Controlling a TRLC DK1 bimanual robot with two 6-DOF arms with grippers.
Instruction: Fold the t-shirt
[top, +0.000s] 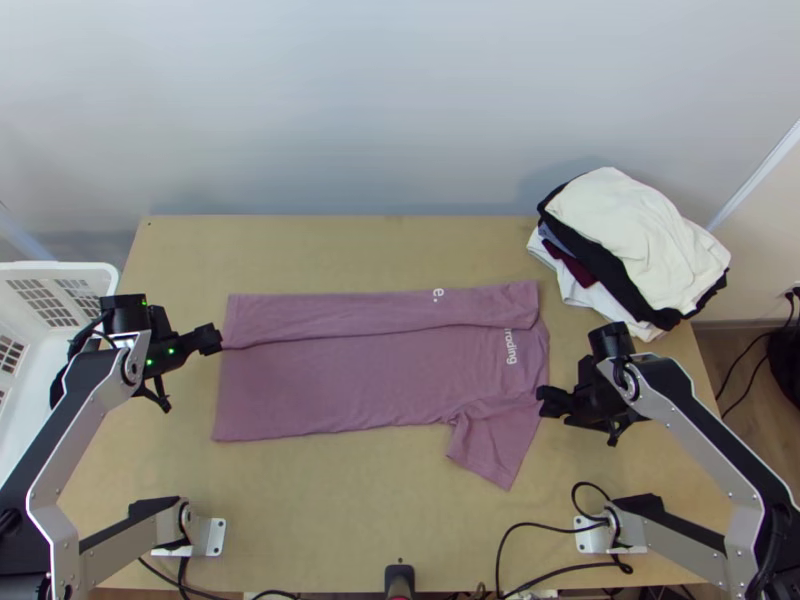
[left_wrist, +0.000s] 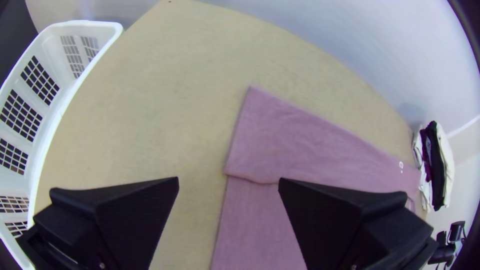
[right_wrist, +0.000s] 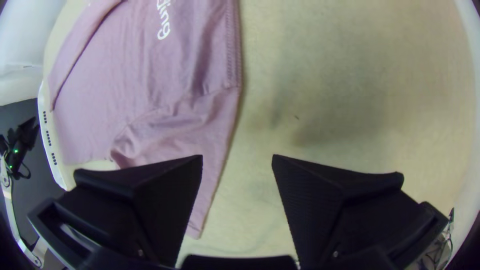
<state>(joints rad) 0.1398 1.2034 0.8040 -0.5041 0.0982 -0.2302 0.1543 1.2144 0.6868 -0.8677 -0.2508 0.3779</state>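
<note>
The shirt (top: 330, 385) lies on the table (top: 340, 520), far side folded inward, while the left gripper (left_wrist: 228, 182) by the hem and the right gripper (right_wrist: 237, 159) near the loose sleeve (top: 490, 440) hold fingers apart, seemingly to take the near side next.
</note>
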